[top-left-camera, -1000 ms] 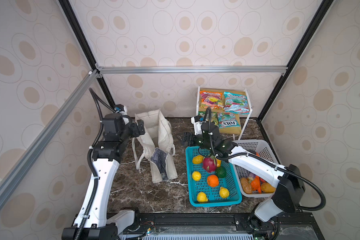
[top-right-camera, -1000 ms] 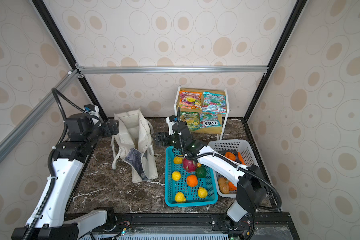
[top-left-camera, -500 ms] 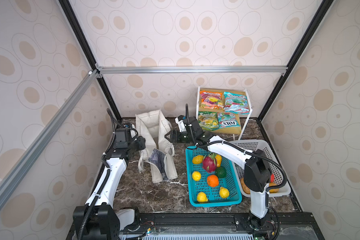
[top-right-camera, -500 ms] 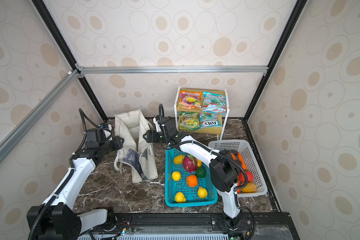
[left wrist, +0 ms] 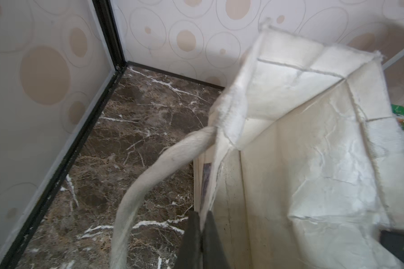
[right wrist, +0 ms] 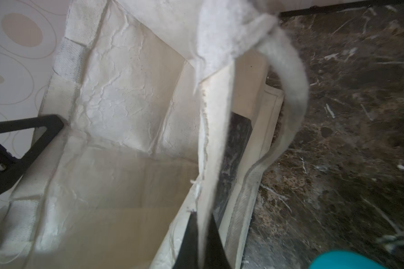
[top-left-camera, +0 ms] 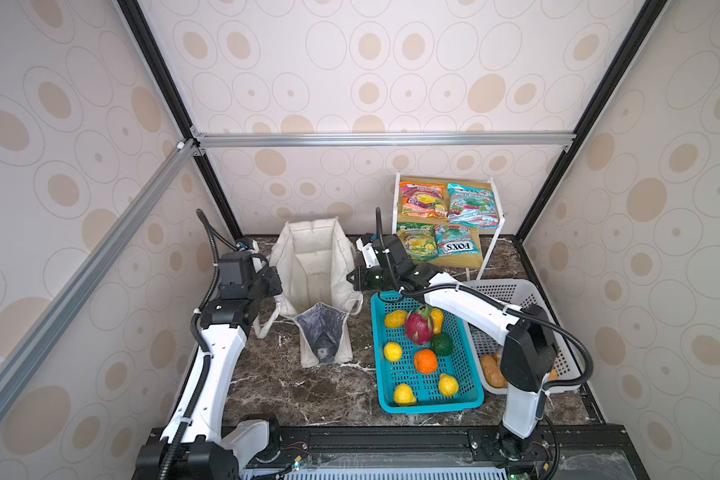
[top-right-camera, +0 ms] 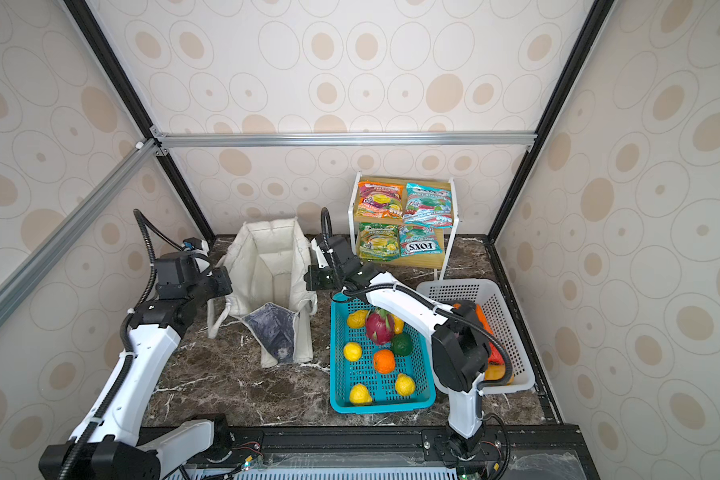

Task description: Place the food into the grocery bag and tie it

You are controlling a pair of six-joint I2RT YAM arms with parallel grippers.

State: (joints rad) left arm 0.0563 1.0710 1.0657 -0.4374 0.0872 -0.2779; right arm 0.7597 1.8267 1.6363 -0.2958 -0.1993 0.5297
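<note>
Open grocery bag; teal basket holds dragon fruit (orange too).

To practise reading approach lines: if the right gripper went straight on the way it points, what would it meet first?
The grocery bag: the right gripper is shut on its rim, so it would push that canvas wall first, probably inward; depth beyond is unclear.

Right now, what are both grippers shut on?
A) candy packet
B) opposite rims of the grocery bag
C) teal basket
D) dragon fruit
B: the left gripper and right gripper each pinch the canvas edge of the grocery bag, on opposite sides of its mouth.
</note>
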